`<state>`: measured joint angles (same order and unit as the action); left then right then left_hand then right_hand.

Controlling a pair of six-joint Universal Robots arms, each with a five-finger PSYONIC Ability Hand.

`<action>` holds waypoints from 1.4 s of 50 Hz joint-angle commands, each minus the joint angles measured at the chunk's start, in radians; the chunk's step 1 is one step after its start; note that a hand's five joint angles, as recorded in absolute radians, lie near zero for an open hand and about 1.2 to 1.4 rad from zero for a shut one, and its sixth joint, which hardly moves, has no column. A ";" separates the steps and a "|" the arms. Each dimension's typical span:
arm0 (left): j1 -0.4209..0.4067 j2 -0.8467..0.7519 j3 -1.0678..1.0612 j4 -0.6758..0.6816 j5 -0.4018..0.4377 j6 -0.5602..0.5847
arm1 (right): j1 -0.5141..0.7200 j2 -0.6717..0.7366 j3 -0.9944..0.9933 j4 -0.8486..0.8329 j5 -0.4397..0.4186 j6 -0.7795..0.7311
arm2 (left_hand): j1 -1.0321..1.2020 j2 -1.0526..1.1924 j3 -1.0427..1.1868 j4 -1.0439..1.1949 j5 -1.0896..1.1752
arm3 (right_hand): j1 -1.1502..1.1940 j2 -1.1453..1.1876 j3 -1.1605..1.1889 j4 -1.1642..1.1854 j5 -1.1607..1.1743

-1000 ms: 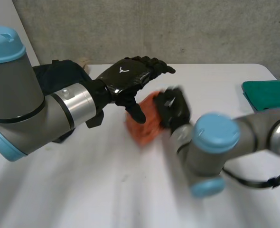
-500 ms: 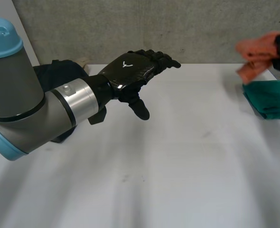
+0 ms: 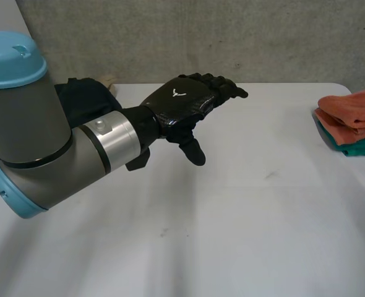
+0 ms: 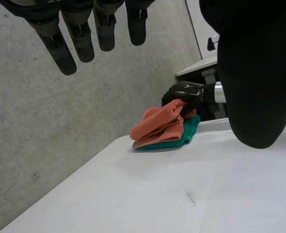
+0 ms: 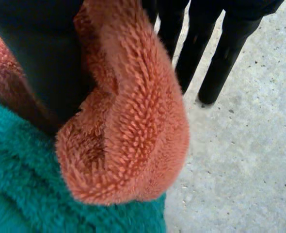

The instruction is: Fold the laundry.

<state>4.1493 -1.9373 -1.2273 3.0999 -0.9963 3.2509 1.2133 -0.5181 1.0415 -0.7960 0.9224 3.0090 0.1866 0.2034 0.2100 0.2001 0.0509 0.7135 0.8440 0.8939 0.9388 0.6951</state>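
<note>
A folded orange cloth (image 3: 349,114) lies on top of a folded green cloth (image 3: 363,147) at the table's right edge. My right hand (image 4: 184,94) is at the orange cloth's (image 4: 158,127) right edge, which rises a little into it. In the right wrist view its thumb (image 5: 46,63) is dug into a fold of the orange cloth (image 5: 133,136), the straight fingers (image 5: 220,48) stand on the fold's other side, and the green cloth (image 5: 17,189) lies underneath. My left hand (image 3: 185,105) hovers open over the table's middle, holding nothing.
A heap of black cloth (image 3: 83,99) lies at the table's back left, behind my left arm. A grey concrete wall (image 3: 232,37) runs along the back of the white table (image 3: 232,216).
My right hand carried the orange cloth from the table's middle to the right and set it on the green cloth. My left hand drifted slightly right, still open.
</note>
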 commanded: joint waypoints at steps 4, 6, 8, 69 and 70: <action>-0.015 0.009 -0.001 -0.001 -0.001 0.000 | -0.061 -0.110 0.025 0.245 0.102 -0.158 | 0.021 0.004 -0.002 0.007 -0.018 | -0.539 -0.669 -0.719 -0.764 -0.695; -0.020 0.012 -0.001 -0.001 -0.001 0.000 | -0.084 -0.151 0.019 0.314 0.136 -0.206 | 0.021 0.004 -0.002 0.007 -0.018 | -0.539 -0.669 -0.719 -0.764 -0.695; -0.021 0.014 -0.001 -0.001 -0.002 -0.002 | -0.124 -0.200 -0.001 0.406 0.219 -0.283 | 0.021 0.004 -0.002 0.007 -0.018 | -0.539 -0.669 -0.719 -0.764 -0.695; 0.474 -0.304 0.203 0.206 -0.214 0.333 | 0.522 -0.838 0.945 0.343 0.250 -0.390 | 1.210 1.193 1.186 1.196 1.171 | -0.539 -0.669 -0.719 -0.764 -0.695; 0.462 -0.272 0.178 0.218 -0.216 0.307 | 0.522 -0.840 0.942 0.343 0.257 -0.390 | 1.210 1.193 1.186 1.196 1.171 | -0.539 -0.669 -0.719 -0.764 -0.695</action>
<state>4.6881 -2.4466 -0.8926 3.2587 -1.1828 3.6766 1.7341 -1.3509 1.9883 -0.4519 1.1716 2.6174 1.1299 1.1616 1.1203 1.2005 0.9230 0.2263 0.2105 0.2147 0.2189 0.0495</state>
